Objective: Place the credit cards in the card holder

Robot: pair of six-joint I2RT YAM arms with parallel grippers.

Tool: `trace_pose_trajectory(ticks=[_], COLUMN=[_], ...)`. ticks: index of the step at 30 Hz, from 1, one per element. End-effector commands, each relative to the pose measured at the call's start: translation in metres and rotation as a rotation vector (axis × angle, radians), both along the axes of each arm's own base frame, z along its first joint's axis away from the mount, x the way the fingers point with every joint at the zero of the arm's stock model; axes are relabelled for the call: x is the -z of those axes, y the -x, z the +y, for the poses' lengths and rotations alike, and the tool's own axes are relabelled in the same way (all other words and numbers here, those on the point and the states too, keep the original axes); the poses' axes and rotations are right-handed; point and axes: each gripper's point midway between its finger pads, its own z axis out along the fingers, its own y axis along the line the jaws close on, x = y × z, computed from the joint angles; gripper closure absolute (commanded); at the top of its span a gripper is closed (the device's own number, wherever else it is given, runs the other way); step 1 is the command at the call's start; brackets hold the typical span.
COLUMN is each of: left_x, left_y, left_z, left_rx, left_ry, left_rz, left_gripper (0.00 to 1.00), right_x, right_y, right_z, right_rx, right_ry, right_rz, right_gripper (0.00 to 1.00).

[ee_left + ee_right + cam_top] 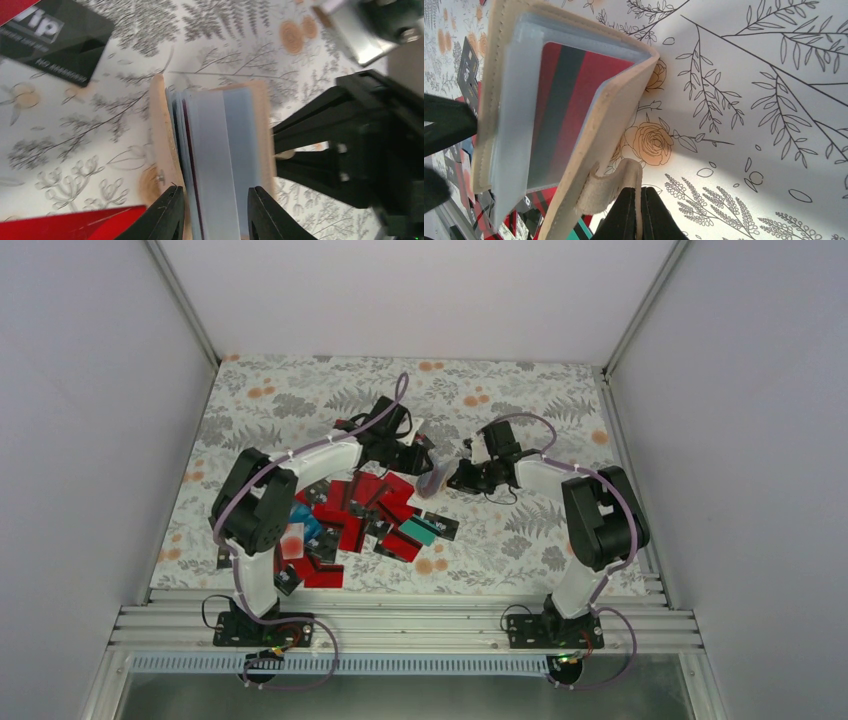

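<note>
Closed tight, my right pincer [636,200] pinches the tan strap tab of the card holder [599,125]. The holder is partly open, with a red, dark-striped card [569,85] in one clear sleeve. My left pincer [216,212] straddles the same holder from the other side, its fingers open around the stack of sleeves. The holder sits between us near the middle of the counter [520,530]; I cannot tell whether it touches the surface. Just beside it, spreading toward the near left corner, the credit cards [360,510] lie heaped, mostly red.
</note>
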Motion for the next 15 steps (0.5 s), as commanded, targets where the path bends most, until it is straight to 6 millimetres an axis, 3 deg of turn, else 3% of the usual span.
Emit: trace_pose_trajectory(ticks=[1,5,10,13,15], left_x=[-0.016,-0.02,-0.011,-0.015,-0.012], left_y=[0.004,0.011,0.017,0.009,-0.002], left_z=[-0.027,-0.045,-0.056,-0.043,-0.016], left_rx=[0.048,0.081,0.094,0.034,-0.054], left_ry=[0.056,0.093,0.096,0.042,-0.087], left_rz=[0.001,0.011,0.033,-0.025,-0.071], left_gripper=[0.66,0.66,0.68,0.69,0.66], right_x=[-0.009,-0.002,0.002,0.004,0.006], right_y=[-0.004,0.0,0.003,0.006,0.009], right_z=[-0.001,-0.007,-0.017,-0.022,-0.027], right_rx=[0.013,0.032,0.061,0.066,0.075], right_ry=[0.005,0.029,0.055,0.063,0.073], right_rz=[-0.025,-0.011,-0.008,-0.003,0.0], right_gripper=[0.96,0.96,0.96,0.96,0.96])
